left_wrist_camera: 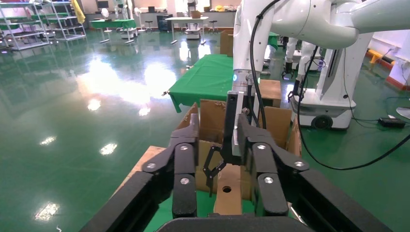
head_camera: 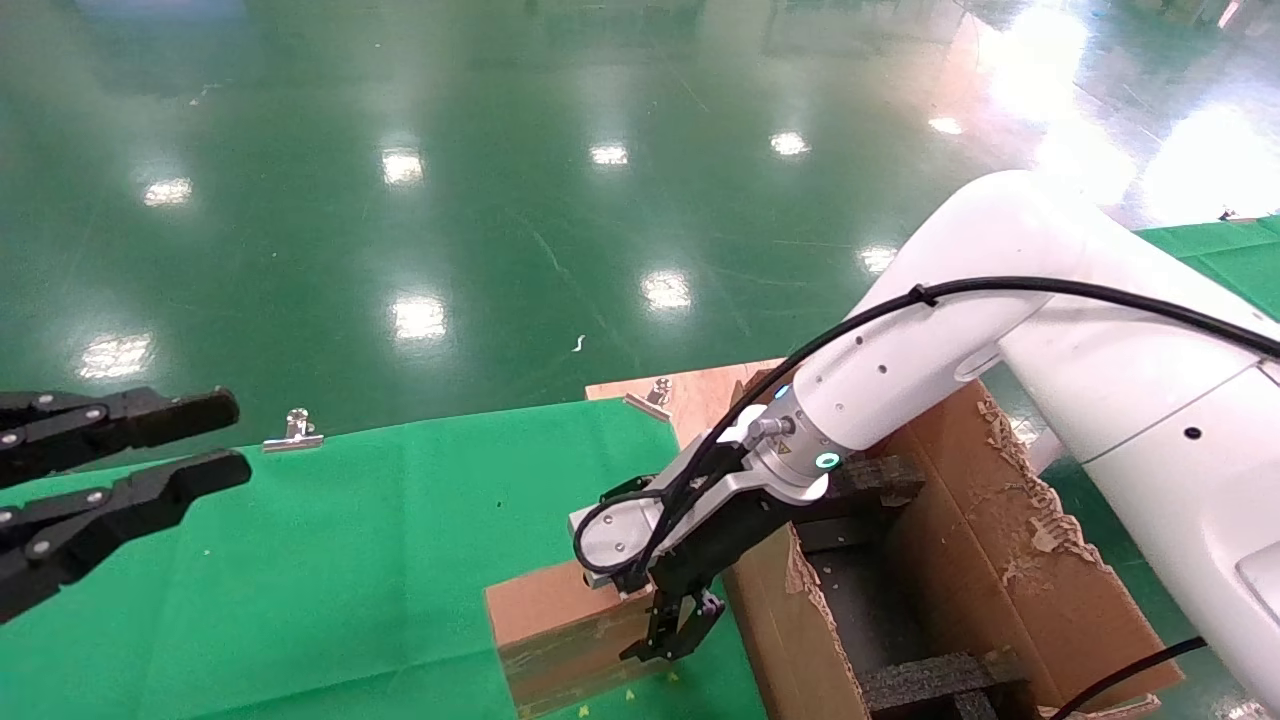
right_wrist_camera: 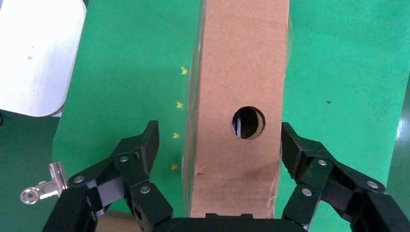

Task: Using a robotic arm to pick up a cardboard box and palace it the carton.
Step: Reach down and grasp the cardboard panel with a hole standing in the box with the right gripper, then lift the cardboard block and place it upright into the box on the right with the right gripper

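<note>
Green cloth (head_camera: 330, 540) is spread over the bench, at whose right end the carton (head_camera: 960, 560), large, torn at the flaps and fitted with black foam inserts, is stood. The white robotic arm (head_camera: 1000, 330) is reached down beside it, while the left hand (head_camera: 110, 470) is parked nearly closed at the bench's left edge. The cardboard box (right_wrist_camera: 239, 96) is lain on the cloth just left of the carton. It is judged light and stiff, though crushable and slick where taped, so a hold across its narrow width, near the round hole (right_wrist_camera: 248, 123), is advised. The right hand (right_wrist_camera: 220, 150) is spread open astride the box, neither finger touching it.
</note>
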Controlling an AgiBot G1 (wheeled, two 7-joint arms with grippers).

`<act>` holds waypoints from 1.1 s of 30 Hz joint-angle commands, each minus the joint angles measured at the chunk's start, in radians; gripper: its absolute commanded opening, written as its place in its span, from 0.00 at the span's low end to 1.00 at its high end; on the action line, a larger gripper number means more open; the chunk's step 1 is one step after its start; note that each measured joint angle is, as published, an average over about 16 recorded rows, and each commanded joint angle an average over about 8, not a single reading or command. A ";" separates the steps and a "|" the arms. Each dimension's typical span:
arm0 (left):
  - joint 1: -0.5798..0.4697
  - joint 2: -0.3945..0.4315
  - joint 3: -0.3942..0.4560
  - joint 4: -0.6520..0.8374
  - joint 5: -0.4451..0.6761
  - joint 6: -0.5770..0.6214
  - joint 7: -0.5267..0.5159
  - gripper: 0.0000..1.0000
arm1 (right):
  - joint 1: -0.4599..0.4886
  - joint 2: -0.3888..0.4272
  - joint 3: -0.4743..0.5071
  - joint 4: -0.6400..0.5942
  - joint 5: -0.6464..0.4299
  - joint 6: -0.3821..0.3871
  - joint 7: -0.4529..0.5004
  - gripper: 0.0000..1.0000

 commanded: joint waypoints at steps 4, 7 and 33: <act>0.000 0.000 0.000 0.000 0.000 0.000 0.000 1.00 | -0.002 0.001 0.003 0.001 0.002 0.000 0.001 0.00; 0.000 0.000 0.000 0.000 0.000 0.000 0.000 1.00 | -0.003 0.002 0.004 0.002 0.002 0.000 0.001 0.00; 0.000 0.000 0.000 0.000 0.000 0.000 0.000 1.00 | 0.098 0.042 0.036 -0.042 0.072 -0.003 0.043 0.00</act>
